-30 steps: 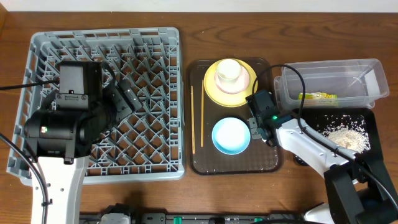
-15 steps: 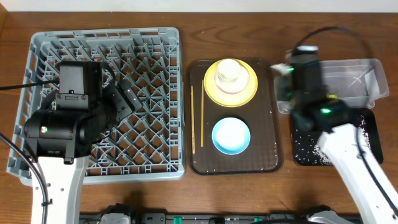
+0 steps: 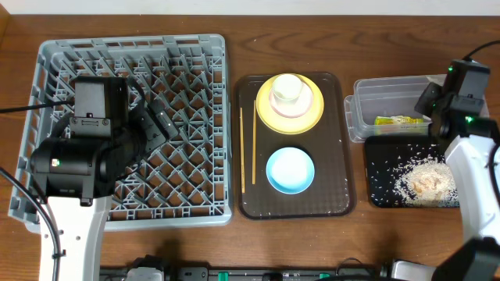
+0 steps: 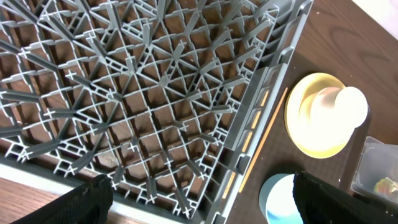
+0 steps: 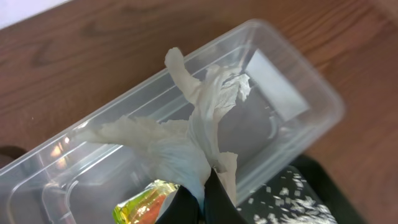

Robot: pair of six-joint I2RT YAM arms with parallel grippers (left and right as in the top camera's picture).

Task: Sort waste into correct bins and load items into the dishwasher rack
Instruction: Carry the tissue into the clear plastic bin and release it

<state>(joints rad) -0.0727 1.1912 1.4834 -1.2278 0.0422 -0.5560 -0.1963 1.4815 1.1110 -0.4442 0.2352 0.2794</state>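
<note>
1. The right gripper (image 5: 200, 191) has its jaws pinched tight on the lower end of the crumpled white paper napkin (image 5: 186, 134)
2. The napkin fans out from the fingertips over the clear plastic tub (image 5: 292, 93); whether it touches the tub floor cannot be told
3. The green-and-orange snack wrapper (image 5: 142, 206) lies inside the same tub, just beside the gripper's fingers
4. The shallow black tray (image 3: 383, 156) sits against the near side of the tub, with a heap of whitish rice scraps (image 3: 426, 181) in it and loose grains scattered towards its left end
5. The left gripper (image 4: 202, 180) hangs over the grey dishwasher rack (image 3: 133, 47), jaws spread wide and holding nothing
6. The rack stands at the left of the wooden table (image 3: 312, 47), well apart from the bins
7. Between the rack and the bins lies the brown serving tray (image 3: 337, 195)
8. On its far half is the round yellow plate (image 3: 266, 113), with a white cup (image 3: 287, 87) standing on it, seemingly nested in the small cream cup (image 3: 293, 108)
9. The light-blue bowl (image 3: 291, 170) stands upright on the near half of the serving tray, close to the plate
10. Two wooden chopsticks (image 3: 242, 152) lie side by side along the serving tray's left edge, running front to back
</note>
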